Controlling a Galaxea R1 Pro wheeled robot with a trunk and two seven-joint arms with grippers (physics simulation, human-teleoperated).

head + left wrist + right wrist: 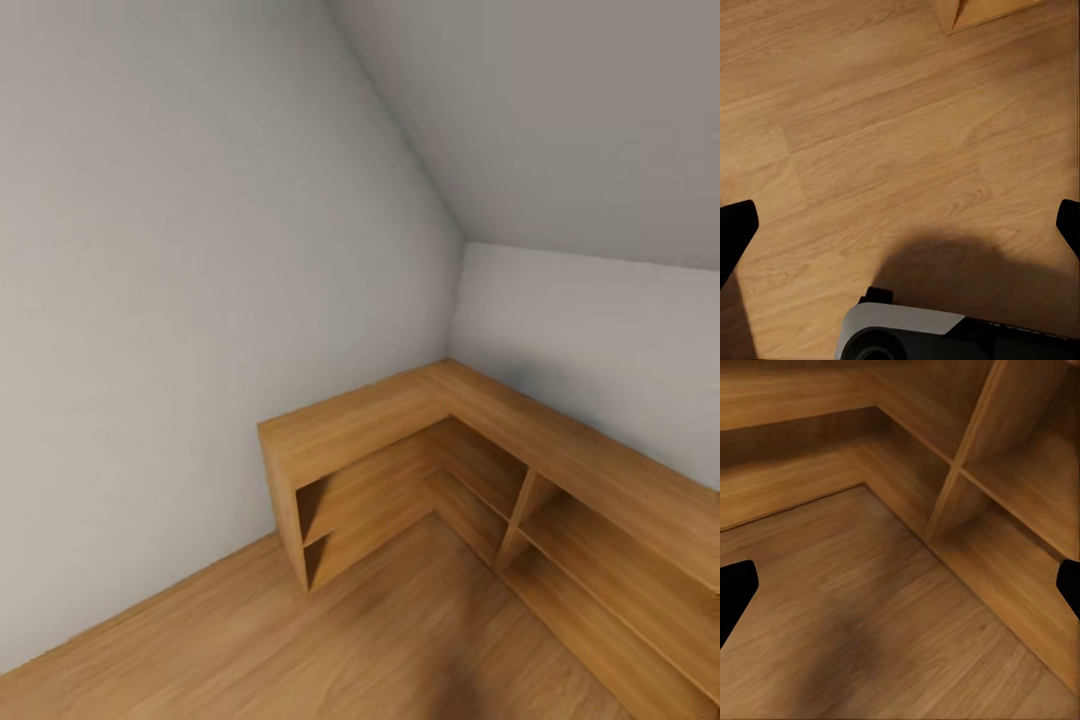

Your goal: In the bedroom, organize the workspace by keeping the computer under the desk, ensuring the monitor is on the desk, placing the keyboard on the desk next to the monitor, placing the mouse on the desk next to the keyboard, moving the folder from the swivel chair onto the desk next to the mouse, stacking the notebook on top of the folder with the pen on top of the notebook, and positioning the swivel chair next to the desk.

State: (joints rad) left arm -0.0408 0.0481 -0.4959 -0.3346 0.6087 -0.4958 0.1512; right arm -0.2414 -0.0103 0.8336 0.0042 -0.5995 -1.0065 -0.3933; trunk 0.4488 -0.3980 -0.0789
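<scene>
The left gripper [900, 225] hangs over bare wood floor [892, 135], its two dark fingertips [735, 229] spread wide at opposite edges of the left wrist view with nothing between them; part of the robot's white and black base [945, 334] sits just below it in its own shadow. The right gripper [900, 585] is likewise spread and empty, its fingertips [735, 592] far apart, aimed at the floor near the foot of the low wooden shelving [967, 487]. From the head view, the robot faces a corner of the bedroom [200, 250], where pale grey walls meet a sloped ceiling [560, 110]. The light wooden shelving [400, 420] wraps the corner in an L, one arm running along the left wall and the longer arm along the right wall toward the viewer; its open compartments look empty. None of the desk, computer, monitor, keyboard, mouse, folder, notebook, pen or swivel chair can be located from here, so their positions and the way they point cannot be told. Judging by this, the robot is on its way somewhere, carrying nothing, and how much of the tidying is done cannot be read from these views.
</scene>
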